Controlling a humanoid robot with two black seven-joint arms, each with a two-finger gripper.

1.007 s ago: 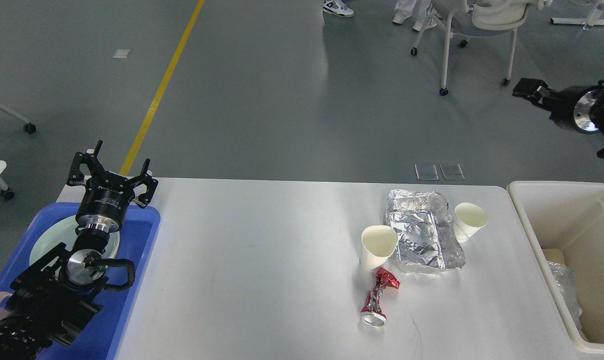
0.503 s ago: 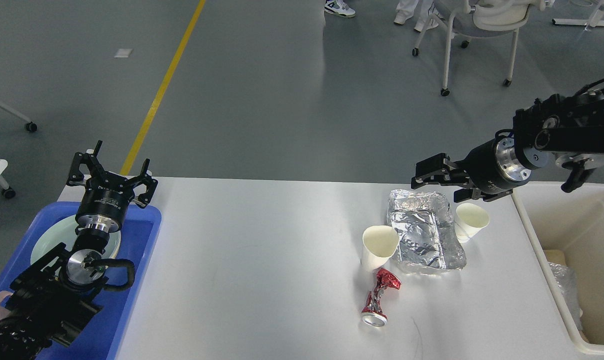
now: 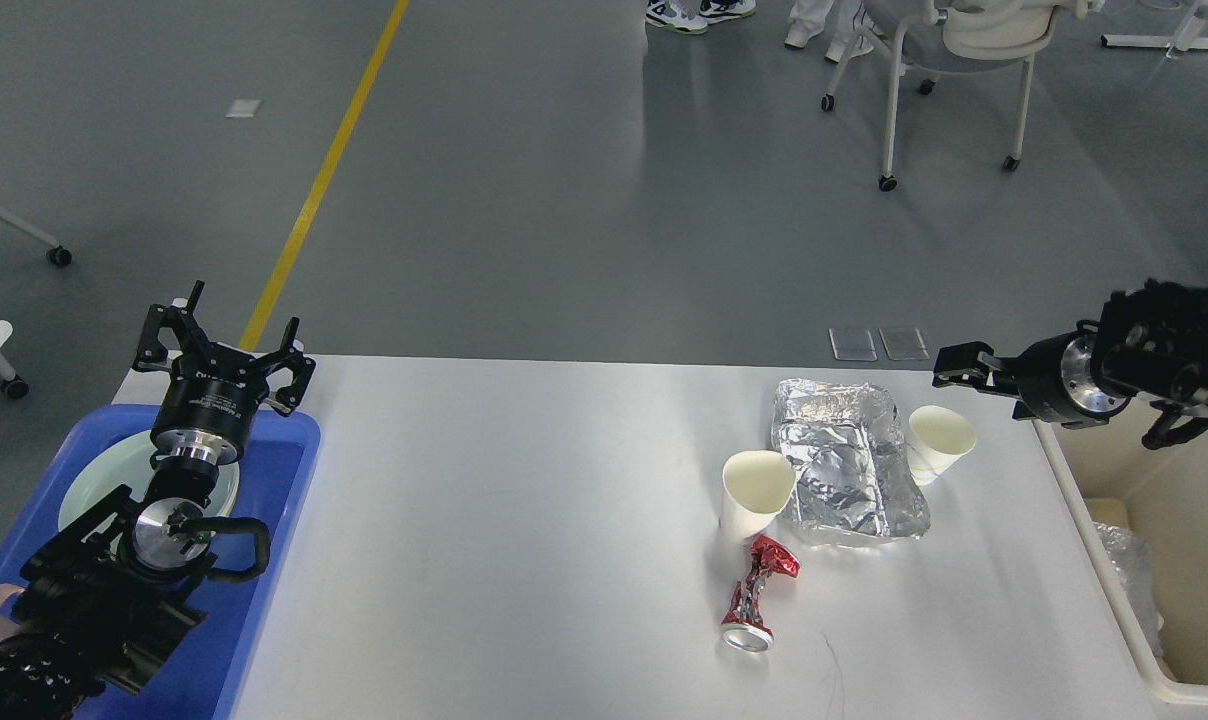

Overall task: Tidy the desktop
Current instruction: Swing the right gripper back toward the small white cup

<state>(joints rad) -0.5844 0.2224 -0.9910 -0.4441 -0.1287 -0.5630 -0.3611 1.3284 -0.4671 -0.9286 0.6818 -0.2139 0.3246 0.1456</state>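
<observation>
We see the white tabletop [image 3: 524, 520] spanning the middle of the view. We take the foil tray [image 3: 849, 460] as landmark. Nearest us, below and left of it, a crushed red can [image 3: 756, 595] lies on its side. One paper cup [image 3: 754, 490] leans against the tray's left edge; a second paper cup [image 3: 937, 440] lies tipped at its right edge. Right of the tray a cream bin [image 3: 1114, 590] abuts the tabletop. Far left of it sits a blue tray [image 3: 264, 560] holding a pale plate [image 3: 94, 480]; our left claw [image 3: 222, 345] hovers there, fingers spread, empty. Our right claw [image 3: 949, 370] hangs above the tipped cup; seen side-on and dark, open or closed we cannot tell.
</observation>
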